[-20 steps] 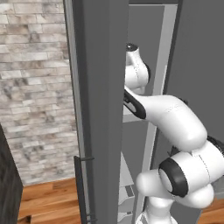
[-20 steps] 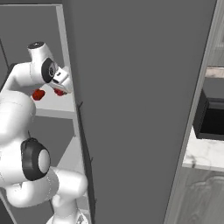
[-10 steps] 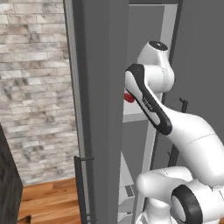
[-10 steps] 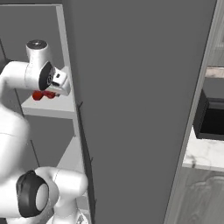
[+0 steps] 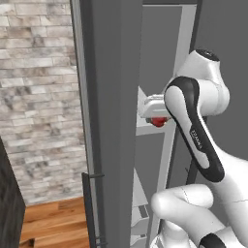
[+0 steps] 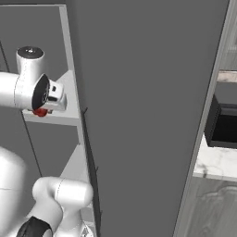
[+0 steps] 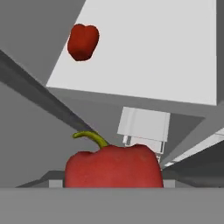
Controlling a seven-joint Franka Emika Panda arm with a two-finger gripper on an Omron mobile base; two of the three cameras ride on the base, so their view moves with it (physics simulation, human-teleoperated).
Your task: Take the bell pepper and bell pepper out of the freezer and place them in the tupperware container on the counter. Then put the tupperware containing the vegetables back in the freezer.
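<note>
Inside the tall dark grey freezer [image 5: 116, 121], w/ its door swung wide, the white robot arm [image 5: 198, 131] reaches in at the level of a pale grey-white shelf [image 6: 65, 118]. One glossy red bell pepper [image 7: 113, 165] fills the bottom of the hand view, curved yellow-green stem pointing up-left, right up against the cam. Looks like it's sitting between the claw's fingers, and the claw is clamped on it. In the left base view a bit of red shows right under the wrist by the shelf edge [image 5: 159, 121], same in the right base view, red blob peeking below the hand.

Second red bell pepper [image 7: 83, 41] lies alone on a flat white shelf surface [image 7: 166, 52], well apart from the first one, nothing else near it.

Off to the right in the right base view: white marble-look counter [image 6: 214, 163] w/ a black boxy microwave [image 6: 224, 121] on it. Brick wall [image 5: 38, 97] and wood floor [image 5: 53, 225] on the left side of the freezer.
</note>
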